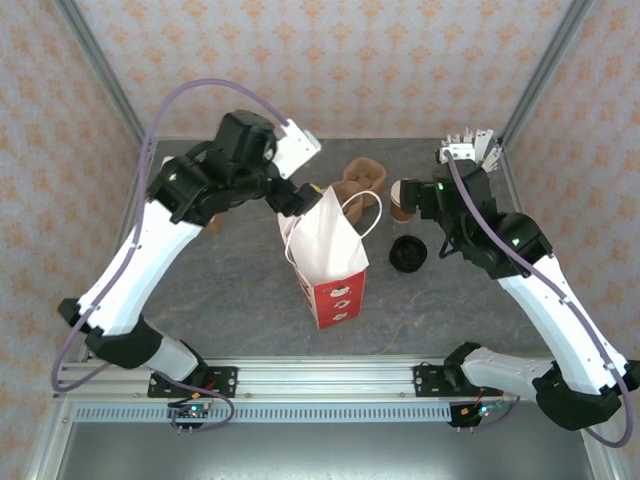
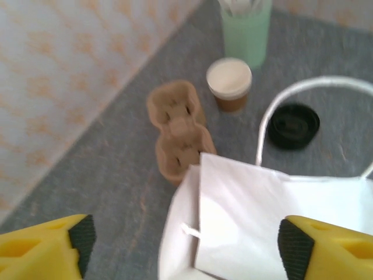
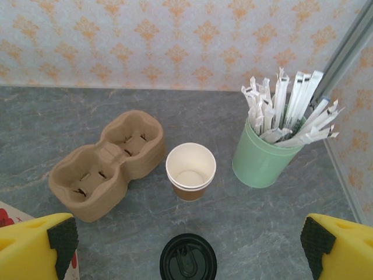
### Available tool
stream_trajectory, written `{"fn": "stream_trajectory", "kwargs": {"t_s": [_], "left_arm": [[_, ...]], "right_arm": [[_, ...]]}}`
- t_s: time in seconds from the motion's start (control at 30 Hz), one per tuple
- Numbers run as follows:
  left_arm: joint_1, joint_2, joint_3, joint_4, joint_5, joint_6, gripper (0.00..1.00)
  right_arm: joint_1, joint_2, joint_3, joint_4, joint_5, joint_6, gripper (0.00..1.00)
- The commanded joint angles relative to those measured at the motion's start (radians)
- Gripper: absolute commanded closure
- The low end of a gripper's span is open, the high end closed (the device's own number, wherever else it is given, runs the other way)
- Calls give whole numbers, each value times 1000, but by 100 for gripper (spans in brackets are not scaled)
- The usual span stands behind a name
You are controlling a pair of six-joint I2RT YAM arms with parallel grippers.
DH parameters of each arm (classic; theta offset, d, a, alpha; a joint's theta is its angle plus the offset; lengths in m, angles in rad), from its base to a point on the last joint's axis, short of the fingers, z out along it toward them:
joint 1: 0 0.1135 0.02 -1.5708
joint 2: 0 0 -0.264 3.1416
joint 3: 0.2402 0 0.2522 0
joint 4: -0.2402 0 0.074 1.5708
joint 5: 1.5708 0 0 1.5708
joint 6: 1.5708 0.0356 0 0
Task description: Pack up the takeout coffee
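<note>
Hovering over the paper bag [image 1: 325, 240], left arm [image 1: 150, 250] bent, jaws wide.

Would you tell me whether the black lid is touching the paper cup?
Apart. The right wrist view shows bare grey tabletop between the black lid and the open paper cup.

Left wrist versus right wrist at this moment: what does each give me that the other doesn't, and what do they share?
Left wrist: the left fingers, spread wide, over the white paper bag's top and looped handle. Right wrist: the right fingers, also wide apart, the wrapped stirrers in full, and the paper cup's empty inside. Both: the pulp cup carrier, the lidless paper cup, its black lid lying apart from it, and the mint-green cup.
</note>
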Motion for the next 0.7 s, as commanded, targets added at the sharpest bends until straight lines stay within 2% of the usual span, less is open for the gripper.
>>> {"fn": "stream_trajectory", "kwargs": {"t_s": [0.0, 0.17, 0.33, 0.43, 0.53, 0.67], "left_arm": [[41, -92, -74, 160, -127, -191, 7], [197, -237, -226, 238, -239, -478, 0], [283, -400, -487, 302, -456, -586, 0], [327, -488, -683, 375, -570, -624, 0], [360, -560, -891, 494, -668, -638, 0], [395, -584, -1098, 665, -698, -602, 0]], "right_arm": [[-96, -3, -2, -22, -108, 3, 1], [-314, -27, -44, -14, -250, 0, 1], [-475, -111, -211, 91, -278, -2, 1], [-530, -174, -382, 211, -249, 21, 1], [-551, -212, -551, 338, -150, 47, 1], [-574, -210, -757, 528, -53, 57, 1]]}}
